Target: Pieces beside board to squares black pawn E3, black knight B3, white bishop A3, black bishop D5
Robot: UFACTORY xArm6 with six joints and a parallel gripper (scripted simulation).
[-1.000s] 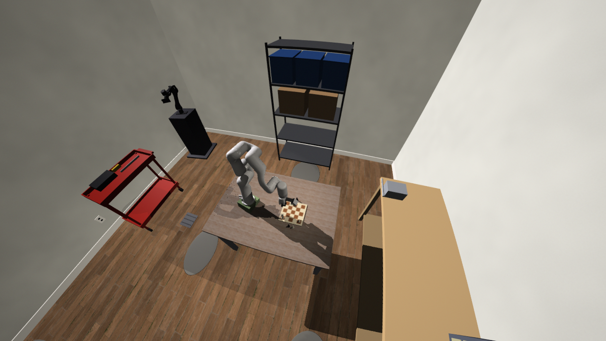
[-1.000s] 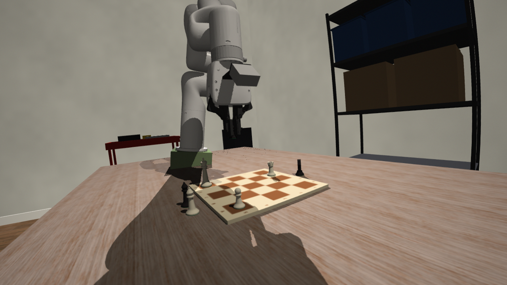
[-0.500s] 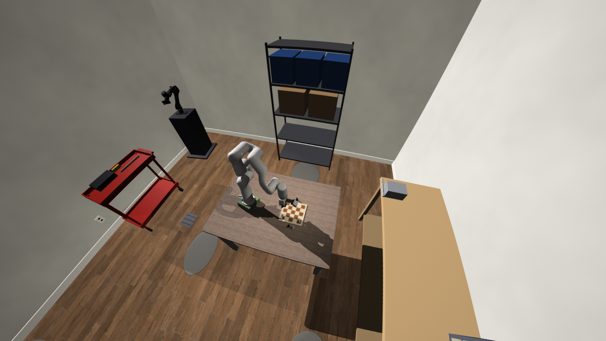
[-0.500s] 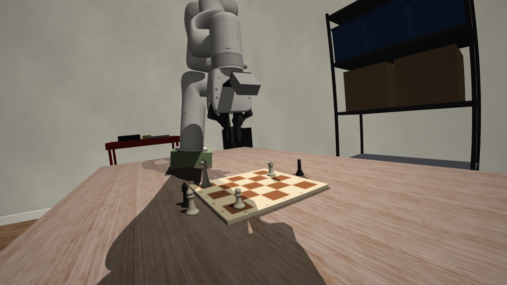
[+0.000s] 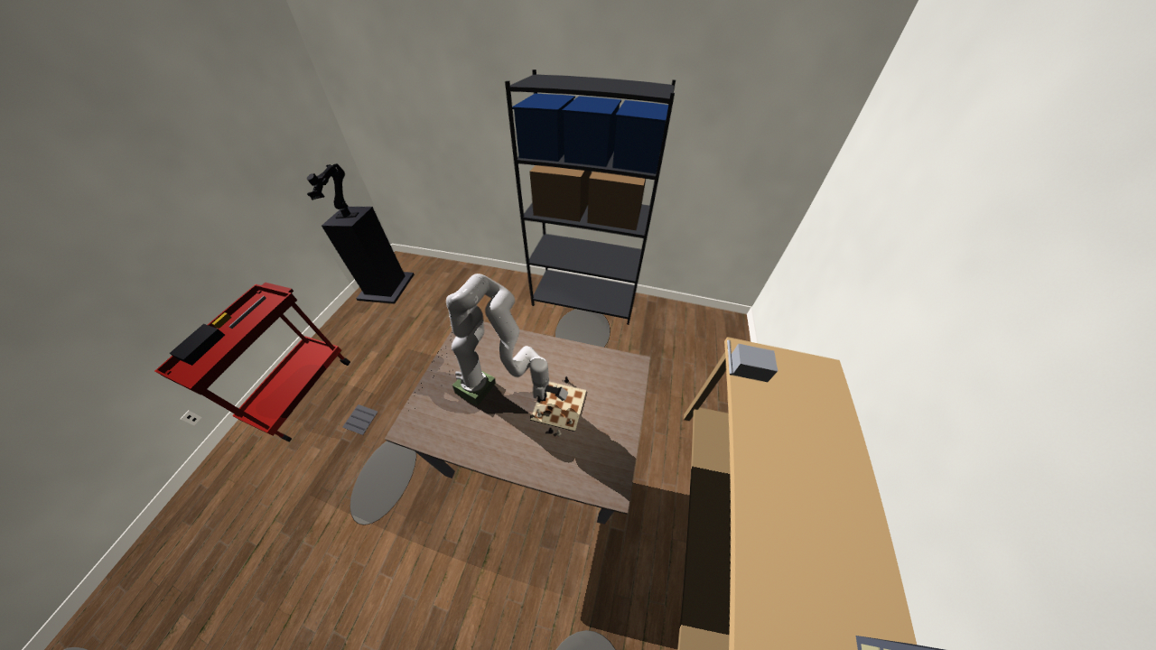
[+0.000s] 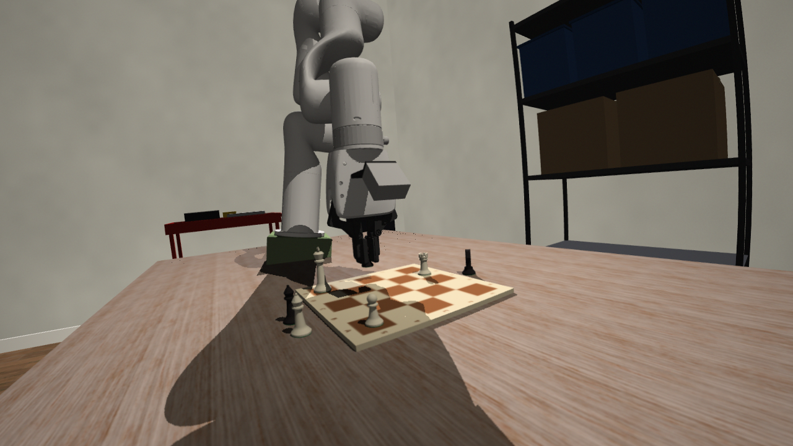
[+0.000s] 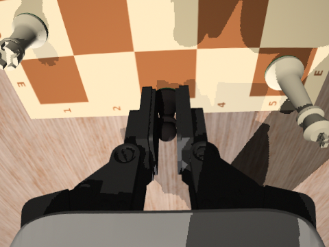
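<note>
The gripper (image 5: 539, 396) (image 6: 366, 262) (image 7: 166, 106) grips the pawn (image 7: 167, 116) above the board's (image 5: 557, 425) (image 6: 435, 321) (image 7: 226, 106) edge marked with numbers, between corners.

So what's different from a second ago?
The gripper has come down, closer to the board, with the black pawn between its fingers. I see nothing newly gripped or let go. The board, king, rook and knight stayed put.
</note>
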